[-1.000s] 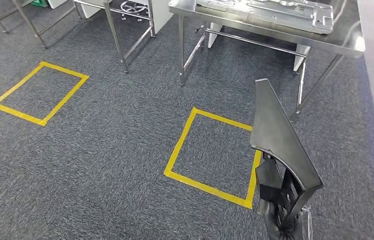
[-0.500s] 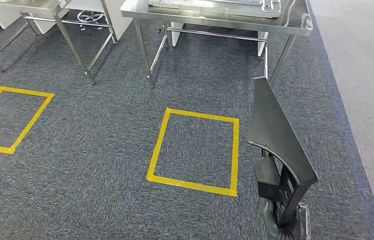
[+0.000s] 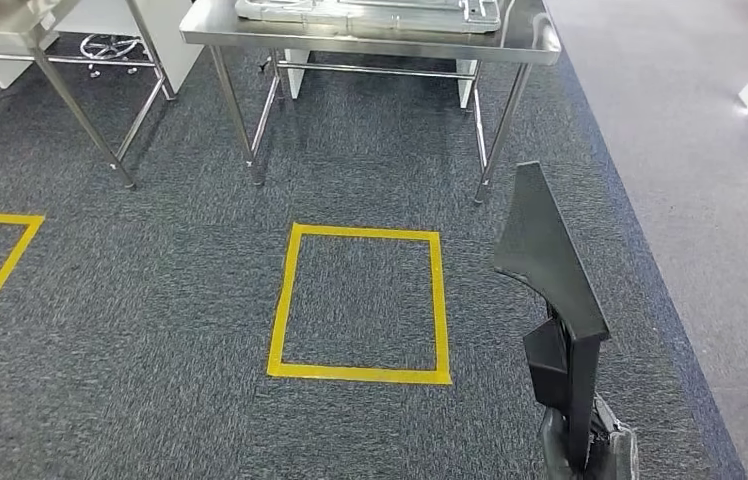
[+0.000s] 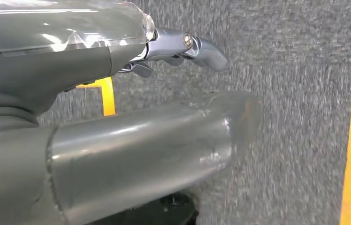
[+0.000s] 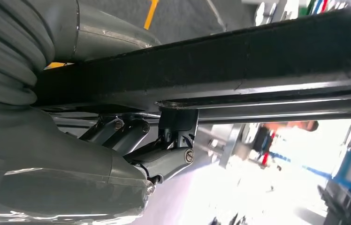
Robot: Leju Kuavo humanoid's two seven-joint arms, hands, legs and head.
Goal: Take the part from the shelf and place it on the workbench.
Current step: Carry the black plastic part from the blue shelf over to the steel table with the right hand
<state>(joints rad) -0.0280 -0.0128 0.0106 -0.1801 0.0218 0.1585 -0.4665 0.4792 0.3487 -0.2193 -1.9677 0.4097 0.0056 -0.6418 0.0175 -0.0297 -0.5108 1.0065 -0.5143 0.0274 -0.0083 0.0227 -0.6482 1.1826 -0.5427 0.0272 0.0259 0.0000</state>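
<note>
Above speckled grey carpet [image 3: 150,300], angular matte-black part [image 3: 550,265] in the right robot hand's [image 5: 131,140] clasp.

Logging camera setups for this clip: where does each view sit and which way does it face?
Head view: high on the body, facing forward and down at carpet, yellow tape square, steel workbench; right robot hand holds black part.
Left wrist view: behind left robot hand, facing carpet.
Right wrist view: behind the right hand, under the part.
Shared: part, yellow tape.
</note>
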